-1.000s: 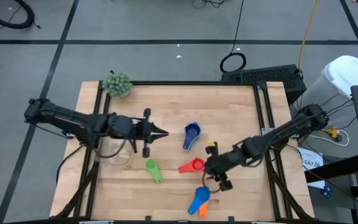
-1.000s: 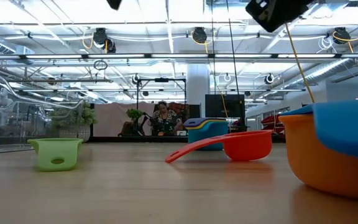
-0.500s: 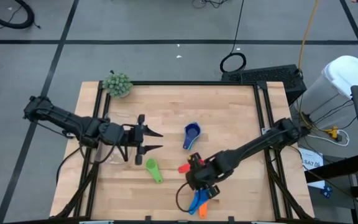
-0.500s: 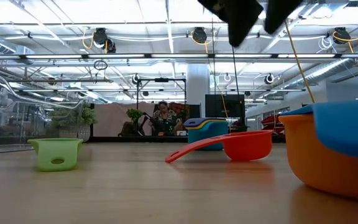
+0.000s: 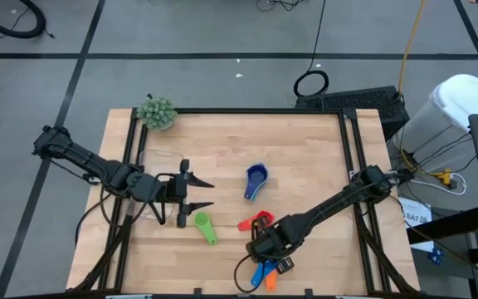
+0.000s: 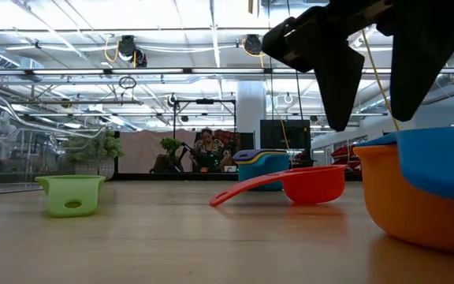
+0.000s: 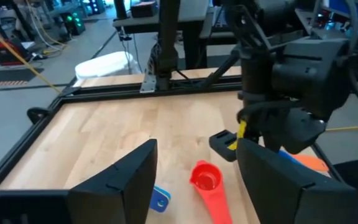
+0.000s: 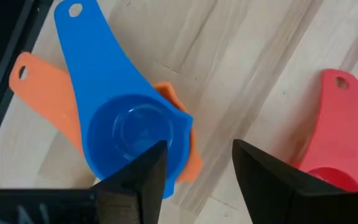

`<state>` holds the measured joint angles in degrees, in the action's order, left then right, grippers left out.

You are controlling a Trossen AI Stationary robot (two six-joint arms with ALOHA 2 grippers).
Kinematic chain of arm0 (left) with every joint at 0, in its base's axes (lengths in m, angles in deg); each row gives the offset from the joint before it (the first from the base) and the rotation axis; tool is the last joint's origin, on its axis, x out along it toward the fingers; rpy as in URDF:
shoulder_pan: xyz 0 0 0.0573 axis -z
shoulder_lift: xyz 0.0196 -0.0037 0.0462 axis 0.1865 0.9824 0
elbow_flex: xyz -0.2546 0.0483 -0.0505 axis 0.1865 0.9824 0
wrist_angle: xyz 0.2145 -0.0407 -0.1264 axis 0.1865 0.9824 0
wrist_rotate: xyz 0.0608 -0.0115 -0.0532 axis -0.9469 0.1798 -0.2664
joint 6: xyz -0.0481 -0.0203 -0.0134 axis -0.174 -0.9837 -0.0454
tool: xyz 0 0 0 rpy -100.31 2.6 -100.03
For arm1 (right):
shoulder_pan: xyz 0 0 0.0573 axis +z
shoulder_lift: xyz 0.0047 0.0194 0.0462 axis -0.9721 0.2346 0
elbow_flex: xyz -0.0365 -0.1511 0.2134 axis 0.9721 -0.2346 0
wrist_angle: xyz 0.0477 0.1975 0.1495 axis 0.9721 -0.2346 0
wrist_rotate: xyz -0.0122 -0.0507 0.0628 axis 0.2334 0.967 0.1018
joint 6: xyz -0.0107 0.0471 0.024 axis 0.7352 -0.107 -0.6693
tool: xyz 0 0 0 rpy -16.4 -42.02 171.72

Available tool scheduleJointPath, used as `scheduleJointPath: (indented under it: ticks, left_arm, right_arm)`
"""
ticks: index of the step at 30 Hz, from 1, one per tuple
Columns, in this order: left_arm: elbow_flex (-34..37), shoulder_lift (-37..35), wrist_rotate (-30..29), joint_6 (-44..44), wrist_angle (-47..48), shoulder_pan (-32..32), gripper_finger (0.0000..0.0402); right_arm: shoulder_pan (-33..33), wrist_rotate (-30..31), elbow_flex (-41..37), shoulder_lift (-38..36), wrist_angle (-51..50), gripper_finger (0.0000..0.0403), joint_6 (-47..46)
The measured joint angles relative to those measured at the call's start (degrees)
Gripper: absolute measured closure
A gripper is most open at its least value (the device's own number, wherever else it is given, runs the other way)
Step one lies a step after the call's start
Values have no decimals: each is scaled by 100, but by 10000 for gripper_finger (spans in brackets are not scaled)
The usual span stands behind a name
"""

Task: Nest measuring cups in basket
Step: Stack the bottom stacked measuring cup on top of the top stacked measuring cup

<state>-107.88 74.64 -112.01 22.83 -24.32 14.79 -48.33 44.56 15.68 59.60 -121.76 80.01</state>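
I hold right pincer (image 8: 194, 171) spread over blue cup (image 8: 126, 134) nested in orange cup (image 8: 42, 102) | red cup (image 8: 331, 134) beside | left pincer (image 5: 202, 193) spread near green cup (image 5: 204, 225)

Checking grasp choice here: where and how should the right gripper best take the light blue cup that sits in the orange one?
Probably by the rim of the light blue cup, from above: its bowl sits upright in the orange cup, and the open right gripper already straddles that edge.

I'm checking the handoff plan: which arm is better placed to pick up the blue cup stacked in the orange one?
Right: the right gripper hangs open directly above the light blue cup and orange cup. The left gripper is nearer the green cup.
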Motion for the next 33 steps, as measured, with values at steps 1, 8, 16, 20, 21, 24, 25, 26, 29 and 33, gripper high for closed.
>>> scheduleJointPath:
  ticks: [1, 8, 16, 20, 21, 24, 25, 26, 29, 33]
  left_arm:
    - [0, 0, 0, 0, 9, 16, 184]
    - [0, 0, 0, 2, 92, 27, 211]
    - [0, 0, 2, 22, 83, 27, 216]
    - [0, 0, 4, 22, 83, 27, 208]
    - [0, 0, 4, 22, 83, 27, 206]
    - [0, 0, 7, 45, 75, 27, 202]
    - [0, 0, 7, 64, 71, 27, 202]
    - [0, 0, 8, 70, 63, 27, 203]
    - [0, 0, 9, 72, 61, 27, 210]
    - [0, 0, 11, 71, 59, 27, 221]
  right_arm:
    - [0, -3, 0, 0, 11, 227, -4]
    - [2, -164, -5, 0, 26, 227, -203]
    - [2, -459, -429, 0, 458, 227, -627]
    - [2, -464, -642, 0, 677, 227, -689]
    - [2, -464, -666, 0, 681, 227, -689]
    - [2, -463, -695, -3, 738, 227, -681]
    - [2, -456, -714, -4, 736, 227, -674]
    - [1, -455, -741, -4, 724, 227, -674]
    - [-17, -455, -820, -4, 714, 240, -685]
    - [-38, -453, -1015, -4, 717, 295, -667]
